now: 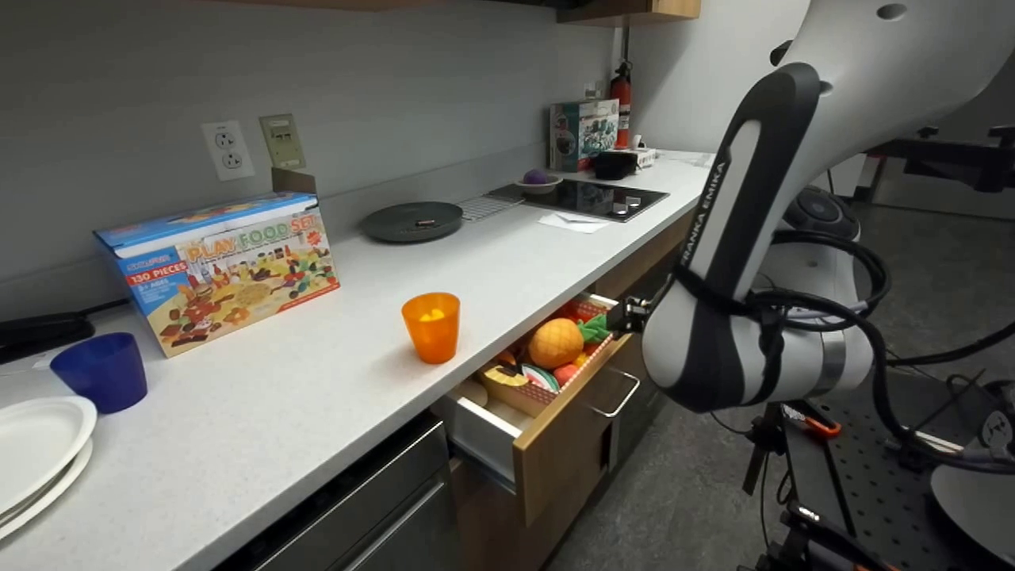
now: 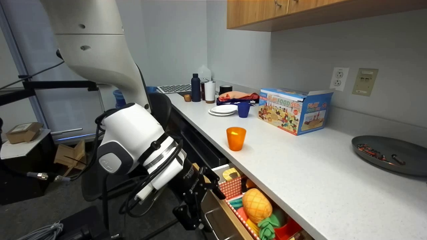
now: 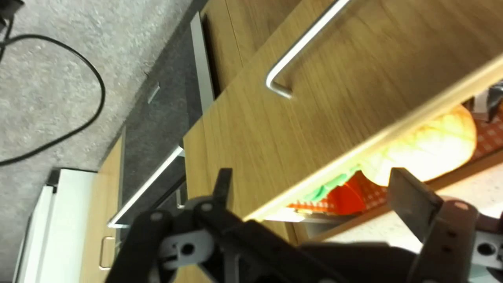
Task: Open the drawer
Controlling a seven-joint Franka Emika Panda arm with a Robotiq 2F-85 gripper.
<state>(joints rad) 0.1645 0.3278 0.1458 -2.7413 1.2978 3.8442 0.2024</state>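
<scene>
The drawer is pulled out from under the counter; its brown wood front (image 1: 559,452) also shows in the wrist view (image 3: 314,129). Its slim silver handle (image 1: 618,400) crosses the front, and the wrist view shows it too (image 3: 306,36). Inside is a red checked basket (image 2: 232,187) with a toy pineapple (image 2: 257,205) and other toy food. My gripper (image 2: 211,211) is open and empty at the drawer front's top edge. In the wrist view (image 3: 311,173), one finger is over the front's outer face, the other over the inner side. I cannot tell whether either touches. No finger is on the handle.
The white counter (image 1: 317,396) overhangs the drawer. An orange cup (image 1: 434,327) stands near its edge. A play food box (image 1: 238,270), a blue cup (image 1: 103,373), plates (image 1: 40,444) and a dark pan (image 1: 412,222) are farther back. A dark appliance front (image 1: 381,507) adjoins the drawer.
</scene>
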